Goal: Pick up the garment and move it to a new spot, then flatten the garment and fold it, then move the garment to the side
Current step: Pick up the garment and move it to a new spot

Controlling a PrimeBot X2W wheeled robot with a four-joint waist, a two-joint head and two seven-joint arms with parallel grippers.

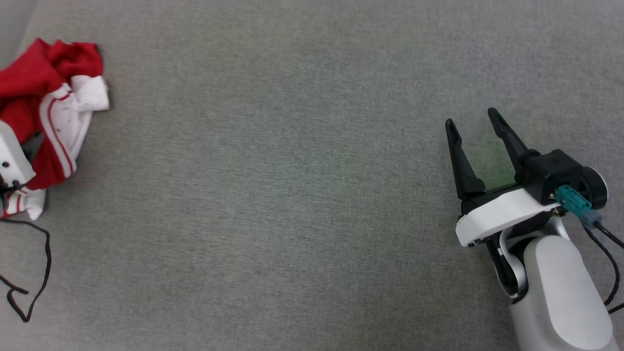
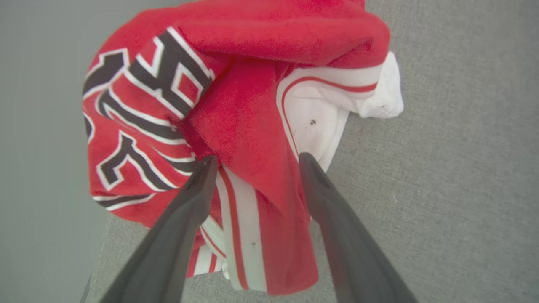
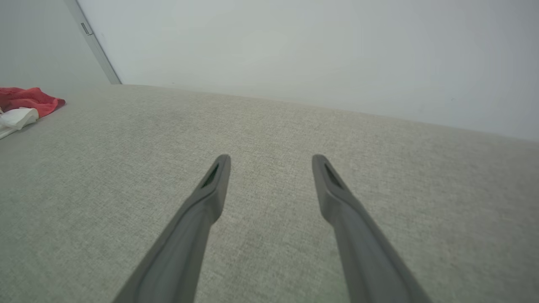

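The garment [image 1: 44,97] lies crumpled at the far left edge of the grey surface, red with white red-striped sleeve parts. Up close, the garment [image 2: 244,105] shows black white-outlined print on its left folds. My left gripper [image 2: 257,160] is open right over it, with a red fold and a striped band showing between the two dark fingers; I cannot tell whether they touch the cloth. A white part of the left wrist [image 1: 12,156] covers some of the garment. My right gripper [image 1: 470,117] stands open far to the right, nothing between its fingers [image 3: 214,185]. The garment [image 3: 25,99] is small at that view's left edge.
A thin black cable [image 1: 46,253] loops over the grey fabric surface [image 1: 273,195] at the lower left. The surface's left edge runs just beside the garment [image 2: 97,252]. A pale wall [image 3: 294,50] rises behind the surface's far edge.
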